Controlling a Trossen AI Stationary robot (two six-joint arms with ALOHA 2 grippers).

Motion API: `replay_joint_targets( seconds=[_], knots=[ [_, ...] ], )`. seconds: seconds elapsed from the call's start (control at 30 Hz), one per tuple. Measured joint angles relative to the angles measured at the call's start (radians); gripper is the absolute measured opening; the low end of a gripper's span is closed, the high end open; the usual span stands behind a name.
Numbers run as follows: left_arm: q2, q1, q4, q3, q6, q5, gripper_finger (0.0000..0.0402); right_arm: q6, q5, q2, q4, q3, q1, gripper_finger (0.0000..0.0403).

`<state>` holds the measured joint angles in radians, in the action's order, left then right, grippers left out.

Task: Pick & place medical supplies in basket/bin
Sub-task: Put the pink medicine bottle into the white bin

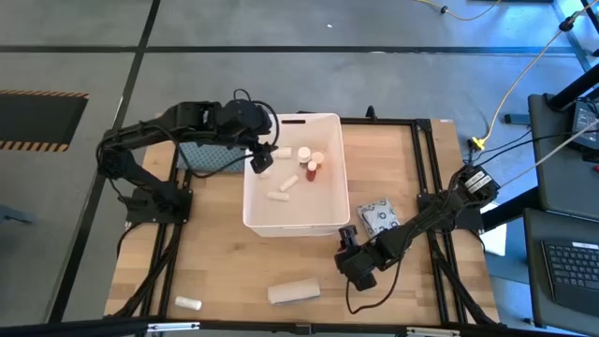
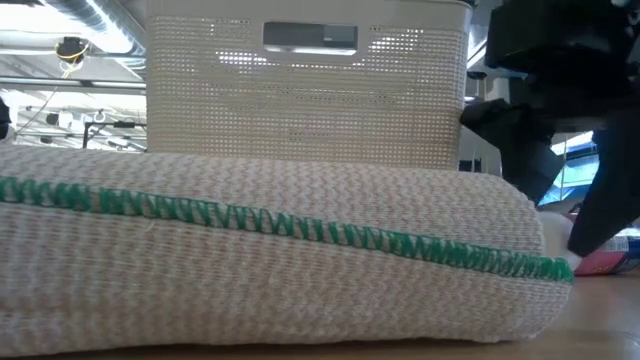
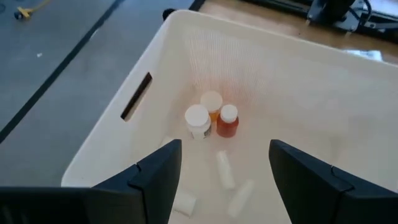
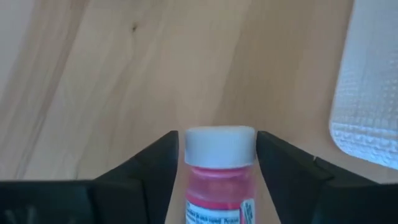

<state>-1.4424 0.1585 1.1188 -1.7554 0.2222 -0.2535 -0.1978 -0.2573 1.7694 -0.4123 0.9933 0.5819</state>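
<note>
Starting at the left of the table (image 1: 215,243), the left gripper (image 1: 259,159) is hovering over the far-left part of the white basket (image 1: 323,223), just inside its rim; its fingers (image 3: 152,177) are standing wide apart and are gripping nothing. Behind that arm, a teal-grey patterned cloth (image 1: 201,159) is lying on the table beside the basket's left wall. Near the table's front edge on the left, a small white roll (image 1: 188,303) is lying alone, and further right a beige roll (image 1: 293,292) is lying on its side, filling most of the low view with its green stitched line (image 2: 300,228). The basket is sitting in the middle of the table, with a handle slot (image 3: 136,96) in one short end; inside it, a white-capped bottle (image 3: 198,121), an orange bottle (image 3: 212,103) and a red bottle (image 3: 227,121) are standing close together, while small white tubes (image 3: 225,170) are lying on its floor. In front of the basket, near its front right corner, the right gripper (image 1: 358,264) is sitting low at the table, its fingers (image 4: 152,163) standing on either side of a small pink bottle with a white cap (image 4: 220,163), close beside the cap; whether they are pressing it I cannot tell. Just beyond that gripper, a grey-patterned white packet (image 1: 380,217) is lying flat on the table near the basket's front right corner.
</note>
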Motion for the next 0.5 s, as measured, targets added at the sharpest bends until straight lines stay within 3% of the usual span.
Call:
replay_joint_targets(
  seconds=[0.3, 0.5],
  knots=[
    [-0.017, 0.000, 0.008, -0.001, 0.000, 0.011, 0.0235, -0.007, 0.031, 0.049, 0.002, 0.001, 0.000, 0.0205],
    [-0.010, 0.000, 0.008, -0.001, 0.000, 0.009, 0.0235, -0.007, 0.035, 0.056, 0.006, 0.027, 0.001, 0.0169]
  ],
)
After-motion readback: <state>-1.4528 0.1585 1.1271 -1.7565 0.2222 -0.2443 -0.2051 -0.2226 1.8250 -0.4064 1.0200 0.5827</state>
